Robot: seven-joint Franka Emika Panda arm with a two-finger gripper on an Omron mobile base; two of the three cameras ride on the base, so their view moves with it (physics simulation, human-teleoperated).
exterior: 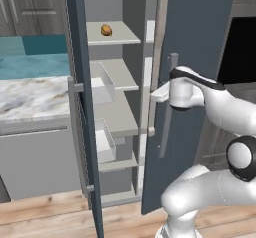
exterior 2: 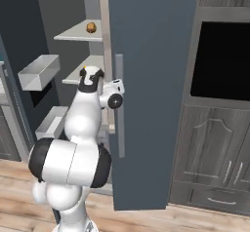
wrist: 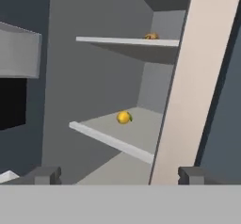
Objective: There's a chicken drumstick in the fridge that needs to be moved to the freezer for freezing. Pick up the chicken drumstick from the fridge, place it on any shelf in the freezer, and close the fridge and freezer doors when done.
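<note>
The chicken drumstick (exterior: pixel 106 30) (exterior 2: pixel 91 28) (wrist: pixel 151 36), a small golden-brown lump, lies on the upper shelf (exterior: pixel 122 36) inside the freezer (exterior: pixel 130 12), the open left half of the slate-blue unit. My gripper (wrist: pixel 117 175) is open and holds nothing. It points into the freezer from below the drumstick, well apart from it. The freezer door (exterior: pixel 82 107) stands wide open, edge-on. The fridge door (exterior: pixel 200 57) (exterior 2: pixel 151 80) covers the right half, its pale edge (wrist: pixel 188 100) close on my right. I cannot tell whether it is fully shut.
A small orange round item (wrist: pixel 124 117) sits on the shelf below the drumstick. Clear bins (exterior: pixel 102 84) (exterior 2: pixel 39 72) jut out at the freezer's left. A marble counter (exterior: pixel 30 97) lies to the left, a black wall oven (exterior 2: pixel 222 60) to the right.
</note>
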